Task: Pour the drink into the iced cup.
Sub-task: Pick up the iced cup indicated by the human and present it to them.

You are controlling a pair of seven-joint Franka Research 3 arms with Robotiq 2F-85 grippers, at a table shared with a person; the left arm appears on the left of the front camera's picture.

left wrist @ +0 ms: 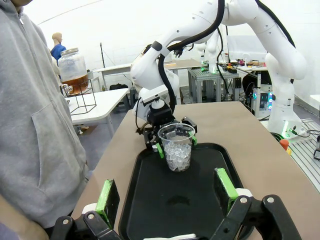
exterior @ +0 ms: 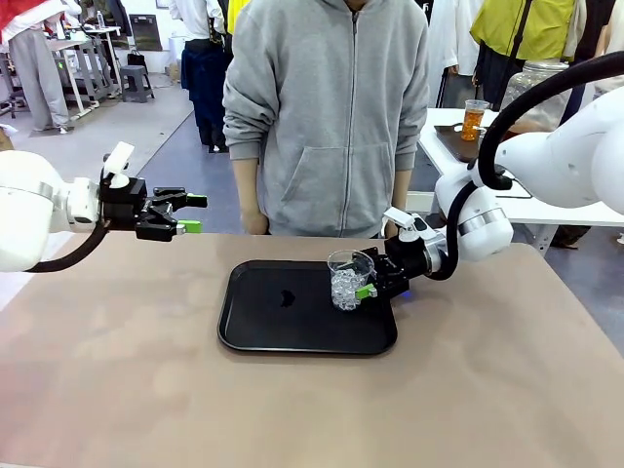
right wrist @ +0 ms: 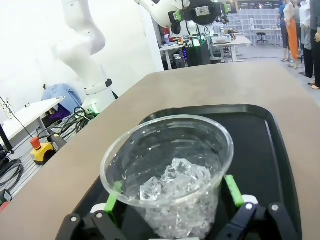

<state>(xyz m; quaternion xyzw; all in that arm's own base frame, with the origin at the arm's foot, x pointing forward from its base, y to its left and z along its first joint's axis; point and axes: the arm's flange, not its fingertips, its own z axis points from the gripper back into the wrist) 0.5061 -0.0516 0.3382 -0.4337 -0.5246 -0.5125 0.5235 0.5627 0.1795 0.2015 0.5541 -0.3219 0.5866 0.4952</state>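
Observation:
The iced cup [exterior: 349,280] is a clear plastic cup holding ice cubes. It stands upright at the right end of a black tray [exterior: 234,331]. My right gripper [exterior: 376,283] is open, with a green-padded finger on either side of the cup [right wrist: 170,180], low over the tray. My left gripper [exterior: 191,214] hangs open and empty in the air above the table's left side, pointing towards the tray [left wrist: 150,200]. The drink shows as amber liquid in a small clear cup [exterior: 474,119] on a white table behind. It also fills the bottom of a glass dispenser jar [left wrist: 73,70].
A person in a grey hoodie [exterior: 331,117] stands at the far edge of the table, just behind the tray. The tray's left part has a small dark mark [exterior: 285,297]. The brown tabletop [exterior: 117,390] lies bare around the tray.

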